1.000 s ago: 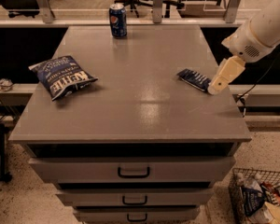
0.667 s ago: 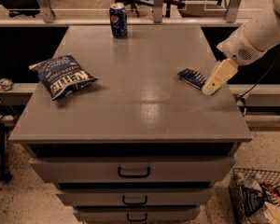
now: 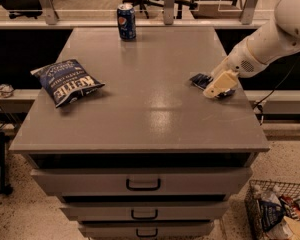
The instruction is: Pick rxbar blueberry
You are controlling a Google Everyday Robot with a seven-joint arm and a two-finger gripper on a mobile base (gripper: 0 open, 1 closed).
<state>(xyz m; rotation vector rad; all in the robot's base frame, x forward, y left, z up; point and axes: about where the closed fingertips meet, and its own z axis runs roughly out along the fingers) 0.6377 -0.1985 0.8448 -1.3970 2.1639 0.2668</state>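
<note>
The rxbar blueberry [image 3: 201,79] is a small flat dark-blue bar lying on the grey cabinet top [image 3: 150,104] near its right edge. My gripper [image 3: 219,86] comes in from the right on a white arm and sits low over the bar, covering its middle; both of the bar's ends show. The cream-coloured fingers [image 3: 215,88] point down and to the left onto the bar.
A large crinkled blue Kettle chip bag [image 3: 66,81] lies at the left of the top. A blue Pepsi can [image 3: 126,21] stands at the back. Drawers [image 3: 142,183] are below. A wire basket of items [image 3: 280,211] stands on the floor at the lower right.
The gripper has moved left and down along the bar, from beside its right end to over it, now covering most of the bar.
</note>
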